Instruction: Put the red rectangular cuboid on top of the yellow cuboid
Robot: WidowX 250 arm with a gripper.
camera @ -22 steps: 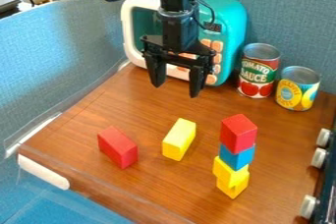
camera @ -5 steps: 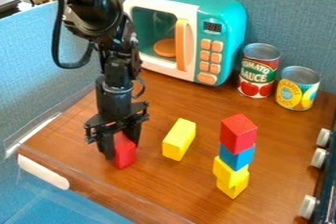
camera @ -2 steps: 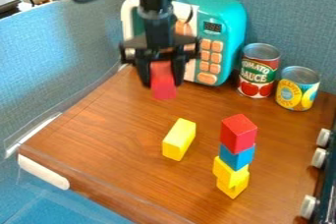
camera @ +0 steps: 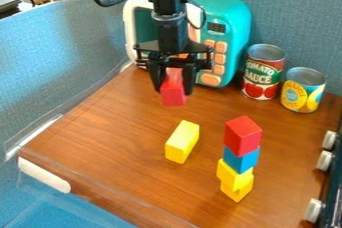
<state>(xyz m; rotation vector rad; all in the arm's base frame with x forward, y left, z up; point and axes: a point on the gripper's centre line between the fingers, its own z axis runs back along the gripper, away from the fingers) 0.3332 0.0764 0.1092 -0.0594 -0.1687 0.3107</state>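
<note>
My gripper (camera: 174, 88) hangs in the air in front of the toy microwave, shut on the red cuboid (camera: 173, 94). The cuboid's lower part sticks out below the fingers, and its sides are partly hidden by them. Lower down in the view, the yellow cuboid (camera: 182, 142) lies on the brown table, apart from the gripper and from the red cuboid.
Right of the yellow cuboid stands a stack with a red cube (camera: 242, 134) on a blue block (camera: 240, 159) and yellow blocks (camera: 235, 180). Behind are the teal microwave (camera: 230, 17), a tomato sauce can (camera: 263, 72) and a yellow can (camera: 303, 90). Knobs line the right edge.
The gripper has taken hold of the red cuboid at the table's left and lifted it up and to the right. Since the latest earlier frame, both have shifted slightly right. The yellow cuboid has stayed put.
</note>
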